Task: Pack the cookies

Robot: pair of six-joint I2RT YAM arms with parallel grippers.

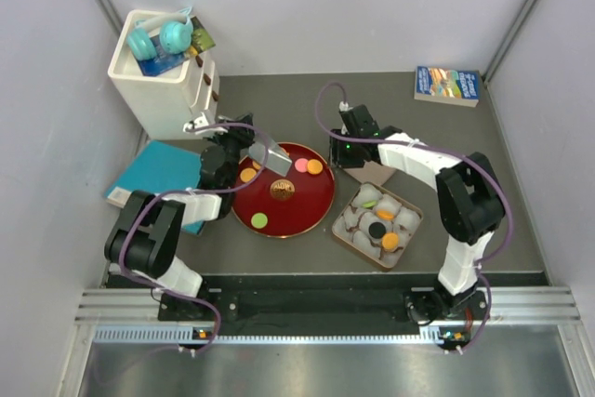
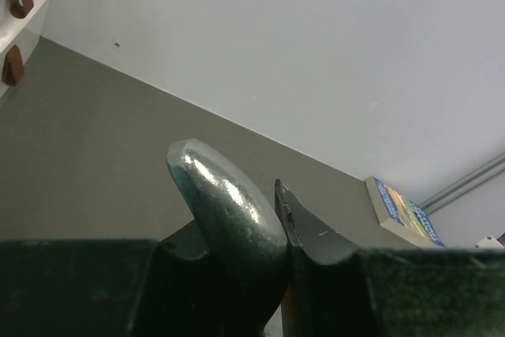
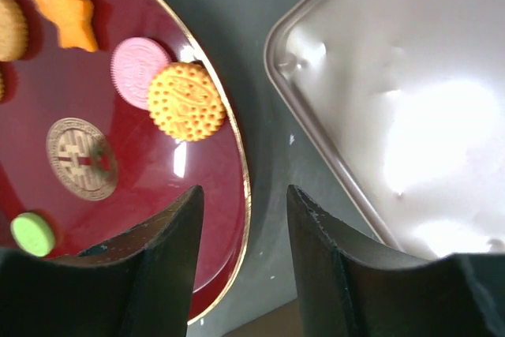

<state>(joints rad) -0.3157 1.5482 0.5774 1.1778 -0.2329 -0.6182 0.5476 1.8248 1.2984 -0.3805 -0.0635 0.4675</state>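
Cookies lie on the dark-red plate (image 1: 279, 232): a pink one (image 1: 301, 165), orange ones (image 1: 315, 166) (image 1: 247, 175) and a green one (image 1: 259, 220). The open tin (image 1: 412, 214) of white paper cups holds a black cookie (image 1: 376, 230) and orange ones (image 1: 390, 241). My right gripper (image 1: 346, 151) (image 3: 241, 203) is open and empty over the plate's right rim (image 3: 237, 155), near the orange cookie (image 3: 186, 102) and pink cookie (image 3: 136, 71). My left gripper (image 1: 258, 155) (image 2: 231, 165) hangs over the plate's upper left, jaws closed on a silvery metal thing. A thin orange sliver shows low between them; what it is cannot be told.
A silvery tin lid (image 1: 364, 172) (image 3: 394, 100) lies right of the plate under my right wrist. A white drawer box (image 1: 158, 90) with headphones stands at the back left, a teal book (image 1: 158, 174) beside it, another book (image 1: 447, 84) (image 2: 402, 211) at the back right.
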